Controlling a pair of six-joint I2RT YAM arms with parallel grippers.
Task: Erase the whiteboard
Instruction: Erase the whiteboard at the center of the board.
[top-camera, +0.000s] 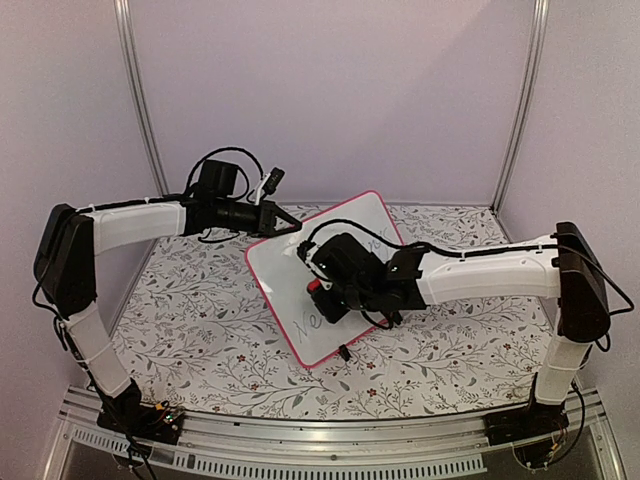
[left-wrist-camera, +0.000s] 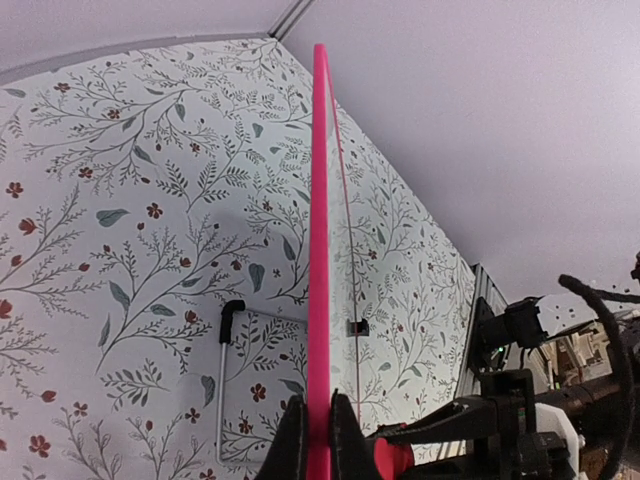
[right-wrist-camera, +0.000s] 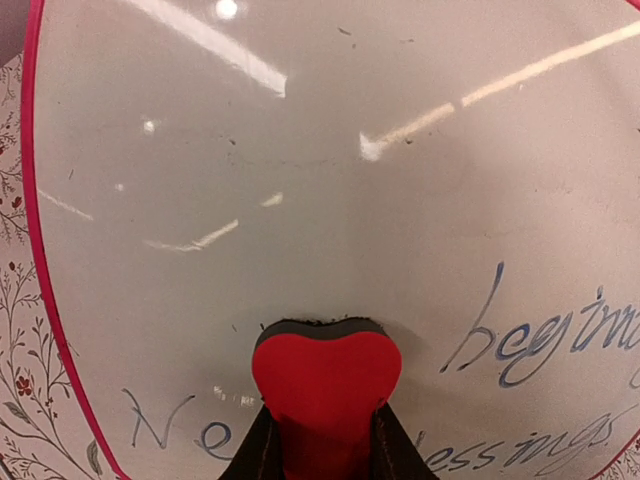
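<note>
A floral tabletop (top-camera: 200, 320) was enclosed by lilac walls (top-camera: 330, 90). At its middle the whiteboard (top-camera: 285, 275) was clamped at its rim by the left pincer (left-wrist-camera: 318, 425); a red eraser (right-wrist-camera: 326, 375), gripped by the right pincer (right-wrist-camera: 325, 450), was pressed onto it.

The overhead view is evenly and softly lit with a faint lilac cast. Only weak, diffuse shadows lie on the floral table cover (top-camera: 200, 330). In the right wrist view the whiteboard (right-wrist-camera: 300, 200) carries bright glare streaks and one round hot spot near the top, and its rim bows with wide-angle distortion. The red eraser (right-wrist-camera: 327, 375), close to the lens, looks slightly soft. In the left wrist view a soft grey shadow falls on the cover left of the board's edge, which blurs toward the bottom.
</note>
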